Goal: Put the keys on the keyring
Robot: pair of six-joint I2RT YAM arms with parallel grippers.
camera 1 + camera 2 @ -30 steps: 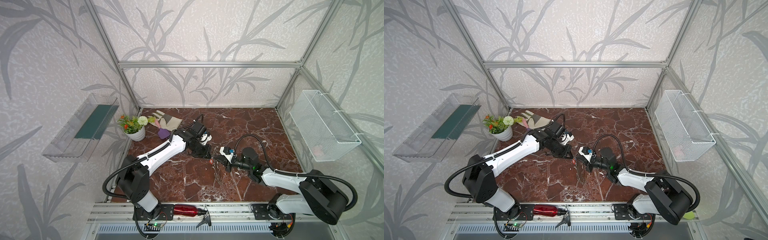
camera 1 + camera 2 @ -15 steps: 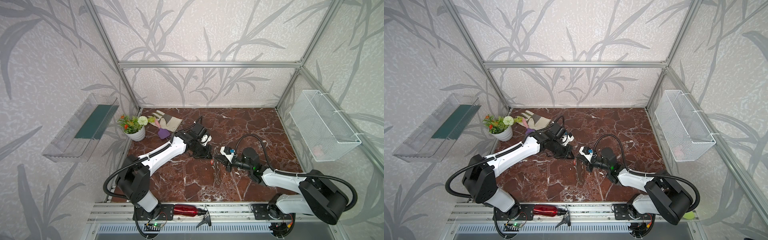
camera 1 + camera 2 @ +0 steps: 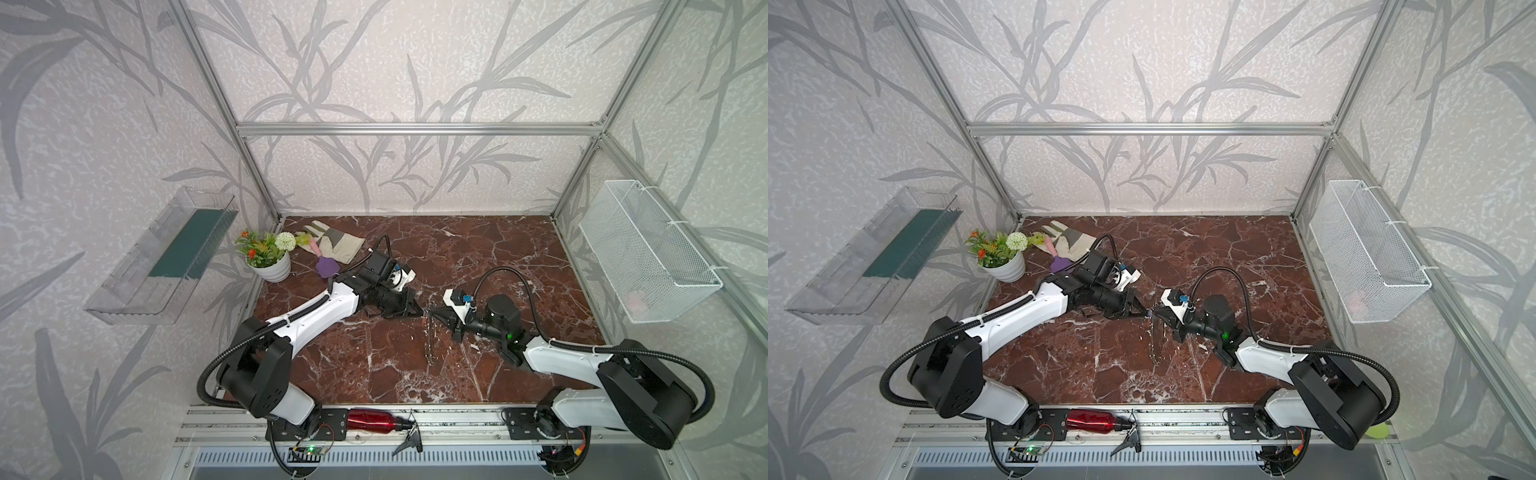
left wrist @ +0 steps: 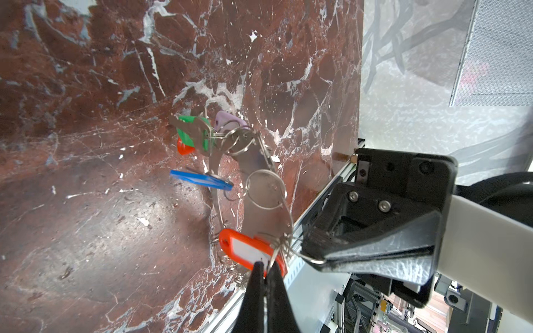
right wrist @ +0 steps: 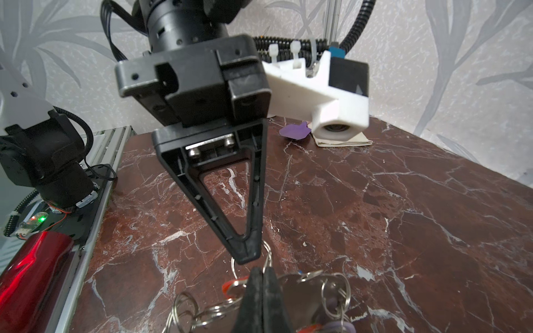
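While between left tool (image 4: 264,268) and right tool (image 5: 263,272), keyring (image 4: 261,222) clear of table (image 3: 478,249) edges.

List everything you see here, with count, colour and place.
table: one, reddish marble, underneath
keyring: one, grey, held up mid-table
keys: several, green, lilac, blue, orange tags, on keyring
flowerpot: one, white, back left
glove: one, pale, back left
purple piece: one, beside glove
bottle: one, red, front rail
clip: one, black, front rail
basket: one, white wire, right wall
tray: one, clear, left wall
left tool: one, black, shut on keyring
right tool: one, black, shut on keyring
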